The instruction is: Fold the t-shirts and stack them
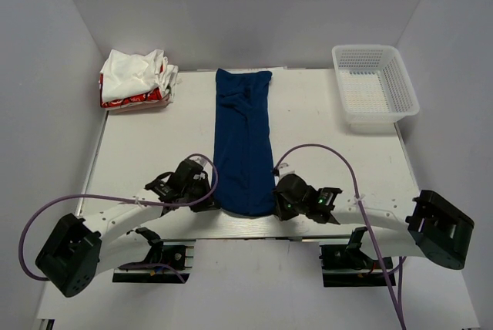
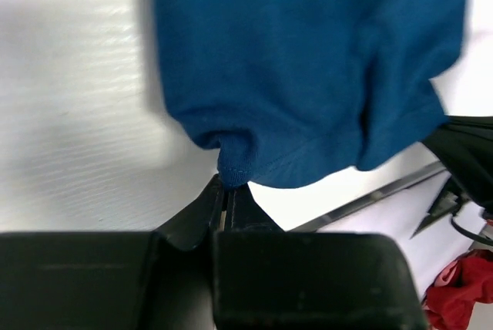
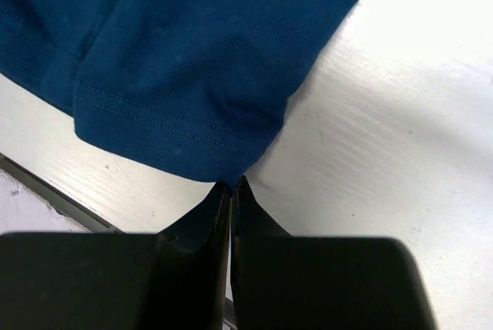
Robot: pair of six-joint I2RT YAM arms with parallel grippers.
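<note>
The navy blue t-shirt (image 1: 243, 145) lies folded into a long narrow strip down the middle of the table. My left gripper (image 1: 209, 191) is shut on its near left corner; the left wrist view shows the shirt's hem (image 2: 235, 172) pinched at the fingertips (image 2: 228, 187). My right gripper (image 1: 276, 197) is shut on its near right corner; the right wrist view shows the hem (image 3: 223, 156) caught between the closed fingertips (image 3: 233, 185). A pile of white and red t-shirts (image 1: 137, 79) sits at the far left corner.
A white plastic mesh basket (image 1: 374, 87) stands at the far right of the table. The table's near edge (image 1: 246, 230) runs just on my side of both grippers. Purple cables loop from both arms.
</note>
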